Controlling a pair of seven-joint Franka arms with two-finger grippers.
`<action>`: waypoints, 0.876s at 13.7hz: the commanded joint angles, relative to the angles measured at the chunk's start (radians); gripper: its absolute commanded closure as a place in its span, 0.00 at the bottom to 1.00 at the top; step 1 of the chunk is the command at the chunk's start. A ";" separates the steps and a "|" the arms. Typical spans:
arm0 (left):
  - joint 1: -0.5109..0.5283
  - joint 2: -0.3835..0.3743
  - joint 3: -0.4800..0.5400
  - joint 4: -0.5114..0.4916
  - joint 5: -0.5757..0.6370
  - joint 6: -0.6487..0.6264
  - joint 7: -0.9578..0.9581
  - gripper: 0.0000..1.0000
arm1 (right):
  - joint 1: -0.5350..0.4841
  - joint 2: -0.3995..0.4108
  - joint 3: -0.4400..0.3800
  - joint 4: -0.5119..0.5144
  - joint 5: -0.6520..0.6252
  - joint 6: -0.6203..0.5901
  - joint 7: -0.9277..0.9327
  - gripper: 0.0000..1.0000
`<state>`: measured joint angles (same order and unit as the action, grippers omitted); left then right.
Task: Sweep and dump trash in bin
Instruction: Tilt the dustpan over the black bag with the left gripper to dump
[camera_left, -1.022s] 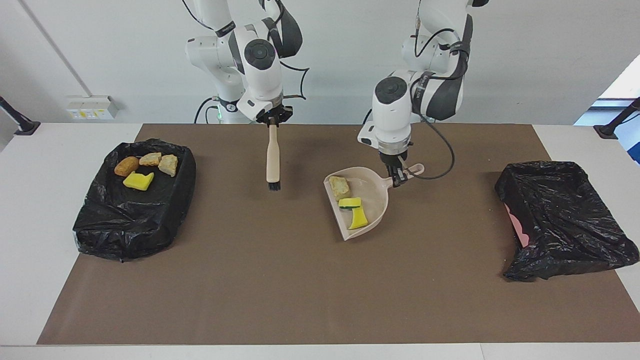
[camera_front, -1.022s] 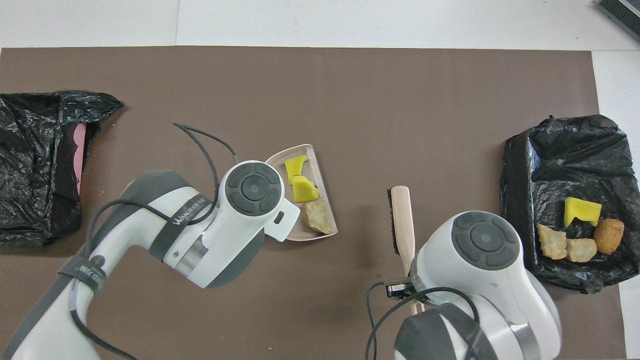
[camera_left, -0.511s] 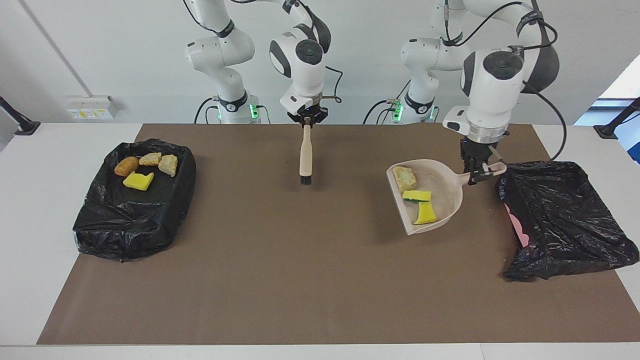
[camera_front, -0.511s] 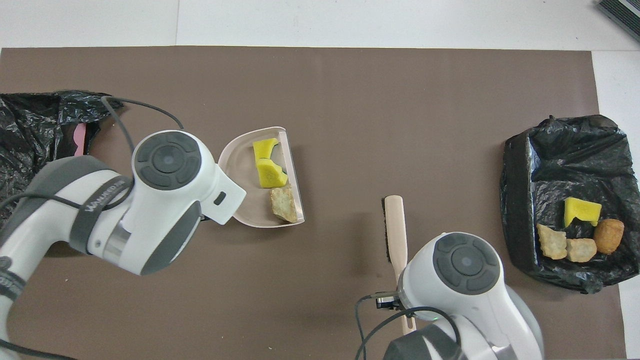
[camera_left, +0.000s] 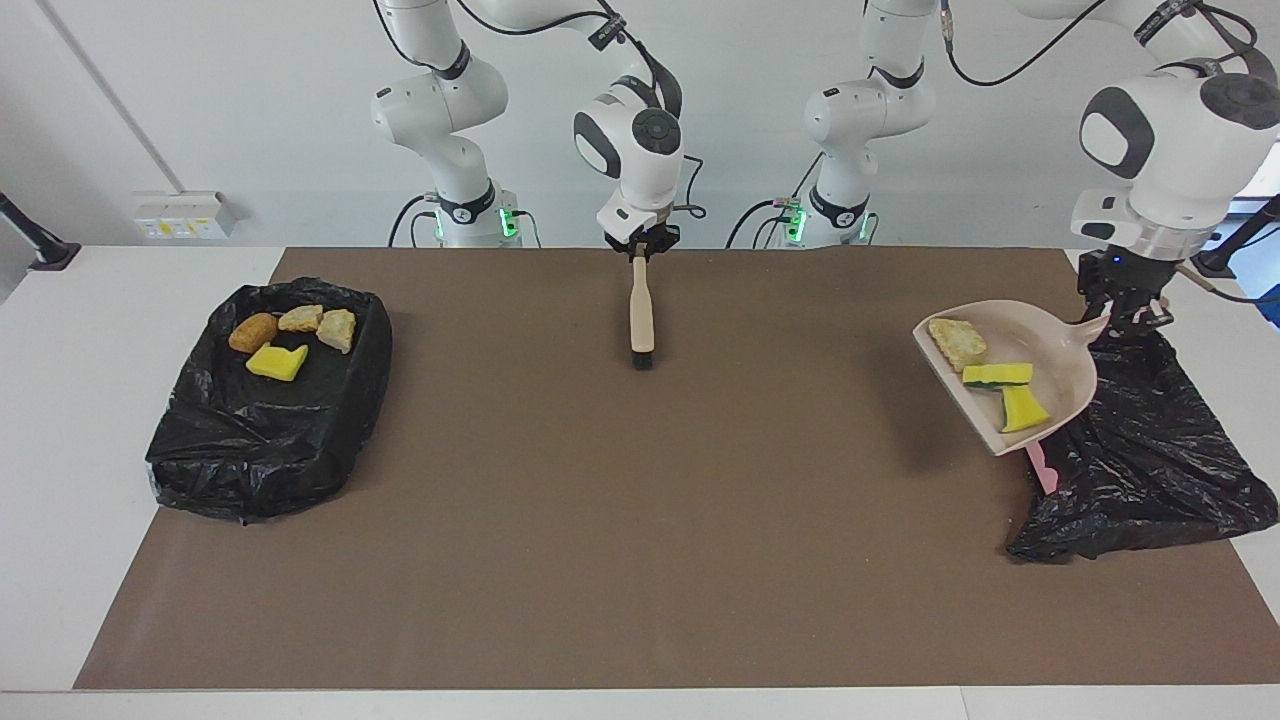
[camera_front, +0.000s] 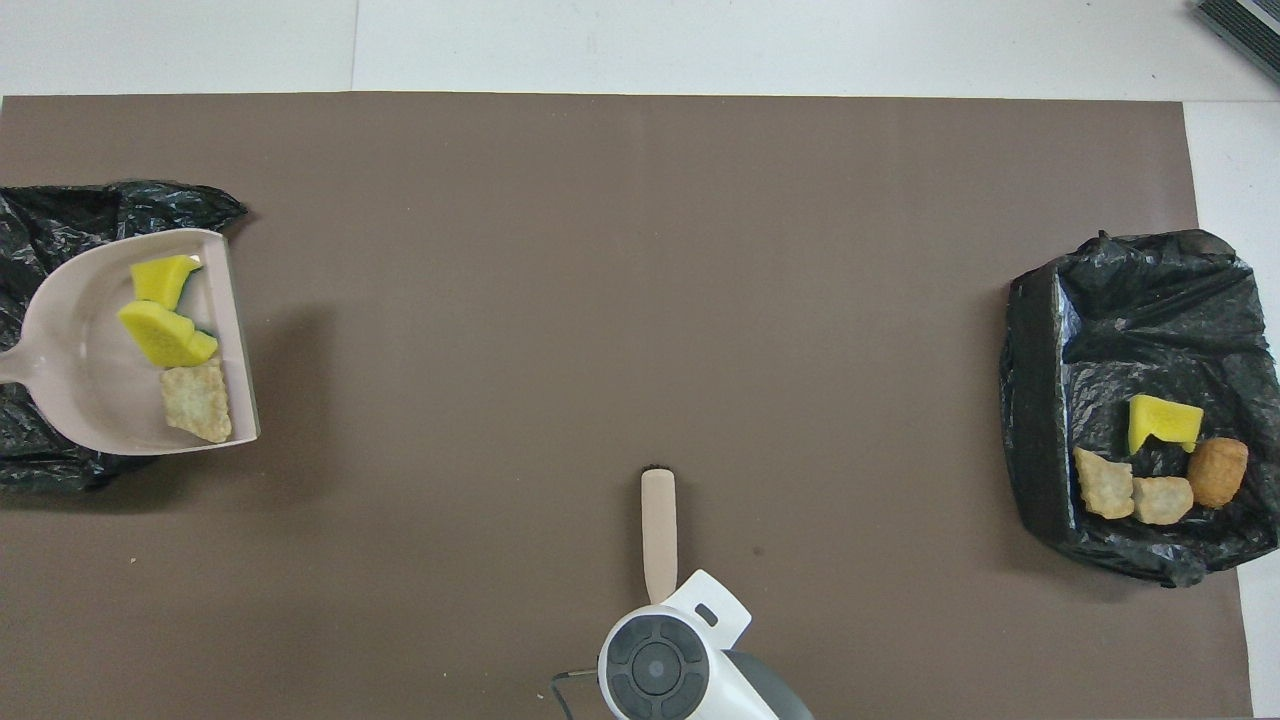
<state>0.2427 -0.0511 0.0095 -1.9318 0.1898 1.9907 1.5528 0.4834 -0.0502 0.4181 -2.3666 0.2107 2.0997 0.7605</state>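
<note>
We work on a tabletop (camera_left: 90, 420) under a brown mat (camera_left: 620, 520), with a black-lined bin (camera_left: 1150, 450) at the left arm's end and another bin (camera_left: 260, 420) at the right arm's end, which holds four scraps (camera_left: 285, 335). Our left gripper (camera_left: 1128, 310) has its fingers clamped on the dustpan (camera_left: 1050, 385) handle and holds it raised over the first bin's edge. Three pieces of trash (camera_left: 985, 370) lie in the pan: a pale chunk and two yellow sponge pieces. To dump well, we judge we should bring the pan's open lip over the bin's hollow before tipping, then tip slowly. Our right gripper (camera_left: 640, 243), fingers closed on the brush (camera_left: 642, 315), waits over the mat.
</note>
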 joint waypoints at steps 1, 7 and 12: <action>0.120 0.034 -0.016 0.083 -0.021 0.013 0.015 1.00 | 0.009 -0.036 -0.005 -0.029 -0.020 -0.026 0.023 1.00; 0.256 0.195 -0.013 0.303 0.098 0.062 0.285 1.00 | 0.009 -0.040 -0.005 -0.028 -0.068 -0.056 0.082 1.00; 0.239 0.220 -0.013 0.289 0.394 0.171 0.279 1.00 | -0.019 -0.013 -0.005 -0.011 -0.056 -0.036 0.008 0.92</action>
<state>0.4896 0.1542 -0.0006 -1.6571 0.5188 2.1475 1.8253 0.4854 -0.0663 0.4147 -2.3767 0.1590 2.0482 0.8031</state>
